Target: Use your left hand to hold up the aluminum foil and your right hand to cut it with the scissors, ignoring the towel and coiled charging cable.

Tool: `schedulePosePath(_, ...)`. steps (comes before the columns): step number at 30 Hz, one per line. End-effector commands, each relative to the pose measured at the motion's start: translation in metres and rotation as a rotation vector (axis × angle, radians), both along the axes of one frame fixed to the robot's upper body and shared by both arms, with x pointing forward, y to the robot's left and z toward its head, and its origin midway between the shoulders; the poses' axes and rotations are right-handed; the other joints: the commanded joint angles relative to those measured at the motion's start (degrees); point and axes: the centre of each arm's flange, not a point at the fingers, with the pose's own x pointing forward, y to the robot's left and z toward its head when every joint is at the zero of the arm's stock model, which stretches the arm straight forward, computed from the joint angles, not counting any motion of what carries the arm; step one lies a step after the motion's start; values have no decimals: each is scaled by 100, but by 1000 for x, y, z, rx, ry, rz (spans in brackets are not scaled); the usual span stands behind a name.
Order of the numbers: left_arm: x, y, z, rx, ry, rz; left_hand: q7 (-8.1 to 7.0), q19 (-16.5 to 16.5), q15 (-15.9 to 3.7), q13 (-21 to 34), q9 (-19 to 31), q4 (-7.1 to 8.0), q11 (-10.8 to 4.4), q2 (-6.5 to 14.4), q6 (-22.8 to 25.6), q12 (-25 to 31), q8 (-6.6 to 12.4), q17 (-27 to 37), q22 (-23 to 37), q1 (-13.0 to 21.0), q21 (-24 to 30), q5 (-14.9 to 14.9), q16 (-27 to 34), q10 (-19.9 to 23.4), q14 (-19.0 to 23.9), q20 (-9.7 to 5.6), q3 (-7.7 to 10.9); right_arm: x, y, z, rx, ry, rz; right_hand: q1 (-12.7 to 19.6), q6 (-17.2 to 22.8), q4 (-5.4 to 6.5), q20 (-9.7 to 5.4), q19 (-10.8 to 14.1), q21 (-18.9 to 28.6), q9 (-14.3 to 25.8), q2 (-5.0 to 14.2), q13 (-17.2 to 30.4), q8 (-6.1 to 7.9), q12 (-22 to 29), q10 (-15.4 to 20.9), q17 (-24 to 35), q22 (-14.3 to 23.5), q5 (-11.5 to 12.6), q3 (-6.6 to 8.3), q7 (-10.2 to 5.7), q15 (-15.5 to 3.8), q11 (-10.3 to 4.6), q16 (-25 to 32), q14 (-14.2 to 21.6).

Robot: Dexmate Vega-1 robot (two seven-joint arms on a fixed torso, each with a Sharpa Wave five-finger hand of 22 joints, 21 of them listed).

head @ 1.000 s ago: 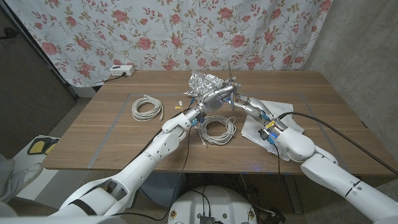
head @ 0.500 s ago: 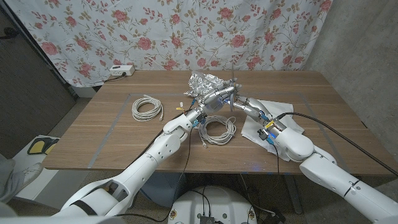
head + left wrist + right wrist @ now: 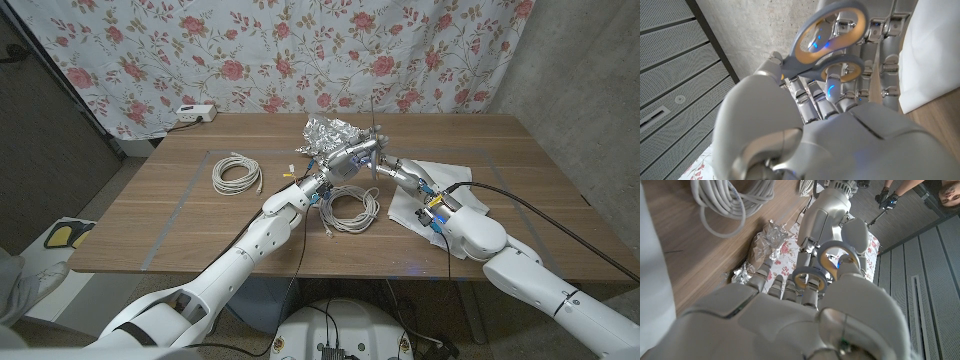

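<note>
Cable (image 3: 237, 174) lies coiled at the left of the worktop (image 3: 160, 205), well apart from the work and no threat. Nearer the middle, the left robot hand (image 3: 345, 160) is held up in front of the foil (image 3: 328, 133), a crumpled lump at the far centre of the worktop, and seems to grip the scissors, though how firmly I cannot tell. Unheld, the foil could slip or sag once the blades press on it, so that it tears or crumples instead of cutting. A second cable coil (image 3: 350, 206) sits just under both arms and could be snagged if either one drops. To the right, the right robot hand (image 3: 397, 167) holds the scissors (image 3: 827, 262), its fingers through the loops, blades pointing up beside the left one. They stand so close that the blades might nick the left fingers. Towel (image 3: 430, 195) lies under the right arm and could be dragged.
</note>
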Motion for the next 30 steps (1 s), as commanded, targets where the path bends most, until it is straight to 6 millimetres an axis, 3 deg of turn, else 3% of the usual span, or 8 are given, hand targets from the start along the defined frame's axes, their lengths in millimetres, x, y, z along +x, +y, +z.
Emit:
schedulePosePath(1,0,0,6,-19,-22,-3,-32,-16,-193,38,38,34,-341,54,-5,30,-6,28,14,27,-7,21,-40,335,79,9,24,3,-2,-4,-7,29,35,128,29,-52,-15,171,52,43,18,-9,3,39,60,-3,11,19,43,40,72,37,46,114)
schedulePosePath(7,0,-1,6,-17,-24,-5,-42,-33,-177,56,41,42,-359,62,-7,32,-7,29,15,28,-10,8,-53,318,51,14,25,5,-3,-3,-24,46,44,307,-5,-95,96,540,114,110,29,-33,-20,56,268,-22,10,24,98,48,40,59,128,527)
schedulePosePath(8,1,-1,6,-16,-25,-6,-42,-36,-176,59,42,42,-361,62,-10,31,-8,30,15,29,-11,6,-54,316,45,19,25,5,-3,-4,-21,46,43,334,-23,-87,96,635,119,138,21,-34,-29,102,447,-24,12,20,98,41,-7,4,141,632)
schedulePosePath(11,1,-2,7,-14,-28,-8,-43,-37,-174,65,43,44,-363,66,-17,30,-11,33,15,31,-9,3,-55,312,32,12,27,6,-4,-4,-20,48,40,411,-55,-47,17,989,131,255,46,5,-39,331,1337,-11,27,11,97,23,-269,-454,227,1072)
schedulePosePath(12,1,-2,7,-13,-28,-9,-43,-40,-173,69,44,48,-364,70,-27,29,-15,37,15,31,-10,0,-53,311,28,22,28,6,-4,-4,-22,47,38,418,-51,-42,-24,1041,133,274,47,21,-36,363,1462,-6,31,10,92,12,-376,-489,260,1182)
schedulePosePath(21,2,-5,4,-4,-20,-16,-46,-45,-173,85,47,54,-366,73,-23,23,-12,49,15,34,-8,-6,-44,304,20,18,32,7,-7,-4,-19,51,42,416,-157,16,-106,1488,240,353,194,226,-70,465,1694,130,70,15,97,-26,-929,-767,506,1664)
schedulePosePath(27,2,-8,3,-1,-17,-21,-47,-51,-173,99,50,60,-364,73,-17,20,-9,56,15,33,-7,-10,-41,299,12,21,33,7,-8,-3,-7,52,40,396,-138,22,-87,1660,284,385,174,324,-52,517,1773,193,81,7,61,18,-960,-750,605,1798)
schedulePosePath(30,2,-12,0,10,-10,-28,-46,-51,-172,107,52,63,-366,74,-15,18,-7,62,14,35,-6,-12,-36,301,8,23,35,7,-9,-2,3,53,41,291,97,54,-7,1715,281,420,91,404,53,556,1828,236,86,-13,-27,89,-854,-702,675,1888)
